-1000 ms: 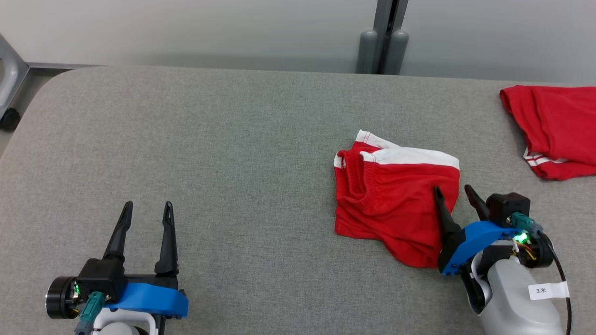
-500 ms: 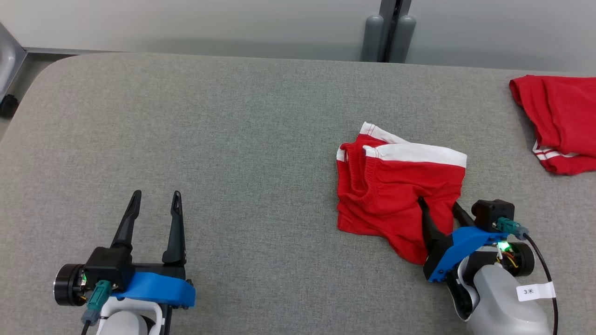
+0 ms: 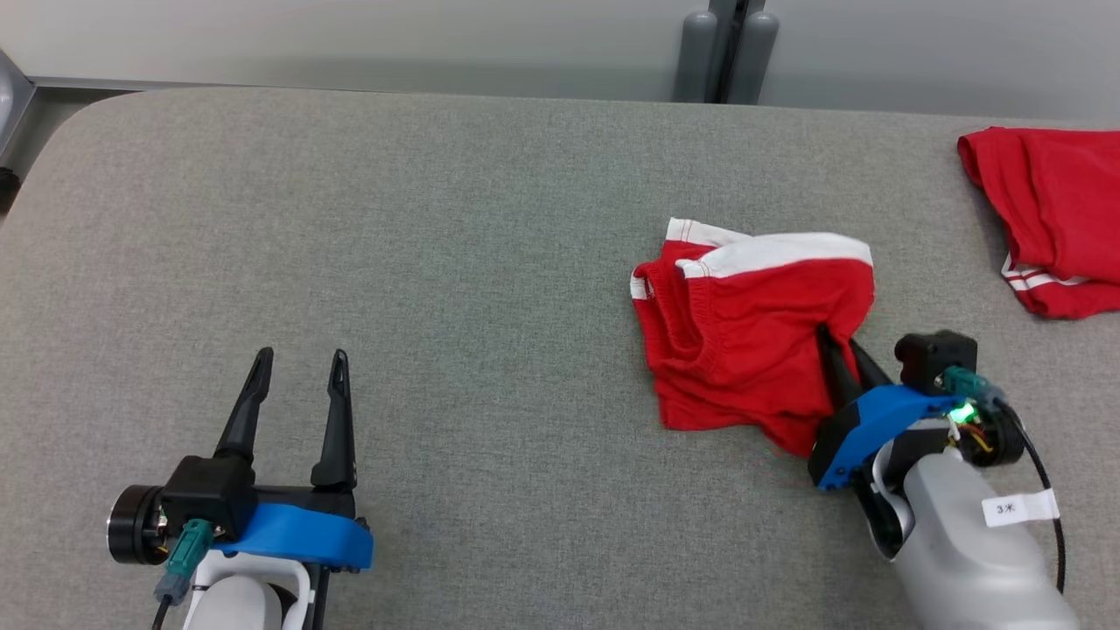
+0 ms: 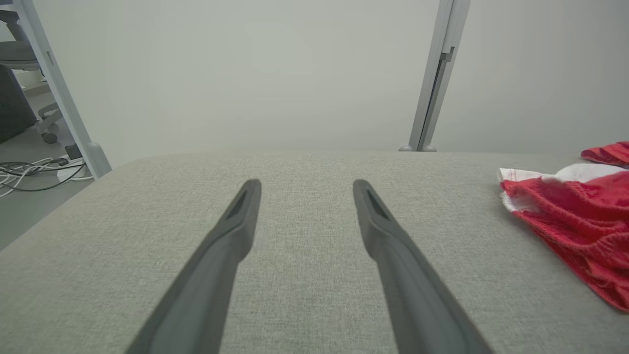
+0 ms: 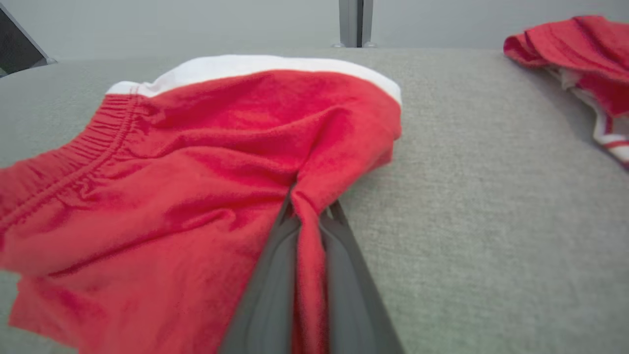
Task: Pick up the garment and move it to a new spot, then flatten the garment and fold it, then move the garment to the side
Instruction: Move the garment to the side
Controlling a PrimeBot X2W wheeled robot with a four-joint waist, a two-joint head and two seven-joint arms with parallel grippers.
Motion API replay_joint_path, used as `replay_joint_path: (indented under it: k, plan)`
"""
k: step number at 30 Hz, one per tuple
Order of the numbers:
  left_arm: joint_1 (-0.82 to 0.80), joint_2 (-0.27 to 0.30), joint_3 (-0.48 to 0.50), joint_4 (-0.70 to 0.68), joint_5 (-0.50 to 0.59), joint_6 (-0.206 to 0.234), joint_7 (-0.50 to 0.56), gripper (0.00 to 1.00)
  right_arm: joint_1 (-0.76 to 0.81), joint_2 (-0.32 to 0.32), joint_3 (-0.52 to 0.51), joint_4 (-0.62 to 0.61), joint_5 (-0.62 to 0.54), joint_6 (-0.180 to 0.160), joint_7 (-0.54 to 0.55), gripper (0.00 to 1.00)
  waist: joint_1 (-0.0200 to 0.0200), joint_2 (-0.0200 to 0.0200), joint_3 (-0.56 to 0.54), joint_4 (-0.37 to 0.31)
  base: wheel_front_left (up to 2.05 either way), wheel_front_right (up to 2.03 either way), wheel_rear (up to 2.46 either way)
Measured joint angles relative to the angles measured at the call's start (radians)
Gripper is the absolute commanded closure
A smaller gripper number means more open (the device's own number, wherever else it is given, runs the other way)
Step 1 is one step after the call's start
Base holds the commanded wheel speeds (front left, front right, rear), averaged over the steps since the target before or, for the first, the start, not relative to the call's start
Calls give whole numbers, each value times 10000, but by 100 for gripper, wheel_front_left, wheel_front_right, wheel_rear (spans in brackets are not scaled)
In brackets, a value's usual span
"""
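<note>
Step in hand: pick-up of the shorts (image 3: 744,341). They lie crumpled on the desk (image 3: 481,262), right of centre, with a white band along the far edge. The right jaws are pinched tight on a ridge of red cloth at the shorts' near right edge — in the right wrist view the fold runs up between the two fingers. The left jaws stand wide and empty over bare desk, well to the left.

To do it well, in our judgement:
- Lift slowly and straight up. The pinch is thin and off to one side, so the cloth will hang unevenly and may slip.
- Clear the desk fully before travelling, so that nothing drags.
- Keep away from the second garment (image 3: 1050,201) at the far right.

Hard to make out:
- We cannot tell how many layers the pinch holds — the fingertips are buried in cloth.
- The shorts' underside is hidden.
- The second garment is cut off at the frame edge.
</note>
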Motion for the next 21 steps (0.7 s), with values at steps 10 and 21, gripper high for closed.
replay_joint_path:
  k: [10, 21]
  plan:
    - [-405, 71, -140, -616, -121, 0, 0, 0, -1815, -1007, 1630, -491, -1221, 0, 0, 100, 0, 0, 699, -243, 0, 0, 0]
    - [-952, 654, -165, -1469, -171, 0, 0, 0, -4283, -2819, 3118, -640, -811, 0, 0, 100, 2, 0, 2195, -1197, 0, 0, 0]
